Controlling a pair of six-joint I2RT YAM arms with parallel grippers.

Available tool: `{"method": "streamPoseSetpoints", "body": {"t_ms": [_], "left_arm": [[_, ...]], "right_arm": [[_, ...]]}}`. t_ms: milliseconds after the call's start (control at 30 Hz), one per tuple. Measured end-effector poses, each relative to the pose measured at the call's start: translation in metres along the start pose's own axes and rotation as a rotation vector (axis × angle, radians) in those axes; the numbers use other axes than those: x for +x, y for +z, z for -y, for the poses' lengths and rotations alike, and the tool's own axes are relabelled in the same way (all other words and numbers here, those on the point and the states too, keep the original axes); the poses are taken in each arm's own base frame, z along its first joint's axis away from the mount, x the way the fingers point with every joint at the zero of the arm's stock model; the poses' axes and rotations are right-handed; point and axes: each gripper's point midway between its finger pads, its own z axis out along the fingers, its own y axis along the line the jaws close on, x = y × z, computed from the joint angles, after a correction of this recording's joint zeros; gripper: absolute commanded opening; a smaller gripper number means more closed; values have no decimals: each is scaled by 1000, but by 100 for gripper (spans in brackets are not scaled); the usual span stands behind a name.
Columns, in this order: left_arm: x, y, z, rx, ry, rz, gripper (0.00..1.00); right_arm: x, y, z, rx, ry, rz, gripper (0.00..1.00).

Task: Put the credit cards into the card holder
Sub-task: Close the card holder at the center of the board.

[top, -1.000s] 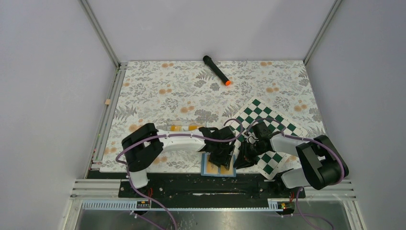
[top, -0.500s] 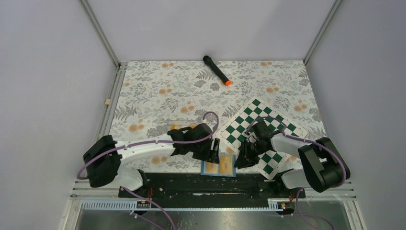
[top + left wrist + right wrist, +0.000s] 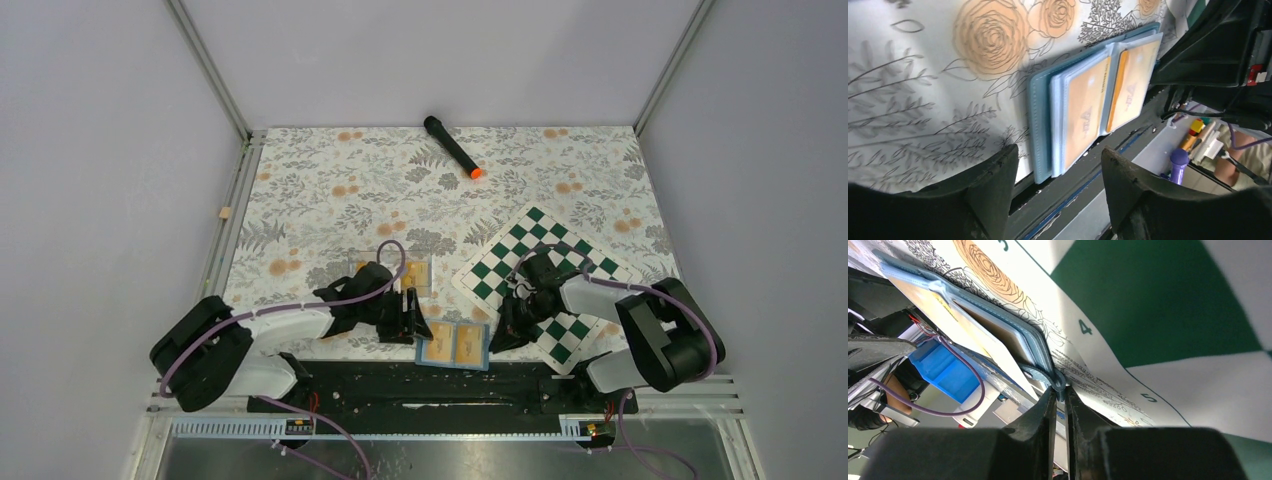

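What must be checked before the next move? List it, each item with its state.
1. The wallet lies open: ok.
2. The right gripper is shut on the wallet's tab: ok.
3. The left gripper is open and empty: ok.
4. Two cards show inside the wallet: ok; whether fully seated, cannot tell.
5. All cards stowed: not ok; loose cards lie beyond the left gripper.

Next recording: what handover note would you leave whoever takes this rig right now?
Left pincer: open, empty, beside the blue soft folding card holder, which lies open at the table's near edge.
Right pincer: shut on the holder's snap tab.
Done: two flat orange-yellow credit cards sit in its clear sleeves.
Left: orange pieces behind the left arm look like more cards, too small to confirm; load them if so.
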Motion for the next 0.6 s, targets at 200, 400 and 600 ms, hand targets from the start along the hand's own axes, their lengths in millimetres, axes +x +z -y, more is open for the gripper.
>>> {"method": "streamPoseSetpoints", "body": {"t_ms": [200, 400, 600], "left_arm": [[2, 13, 6, 53, -34, -43, 33], [4, 10, 10, 57, -36, -56, 33], [2, 2, 59, 153, 55, -67, 36]], "right_arm": [[3, 4, -2, -6, -2, -23, 14], [6, 5, -3, -3, -5, -29, 13], [8, 8, -7, 1, -28, -40, 13]]}}
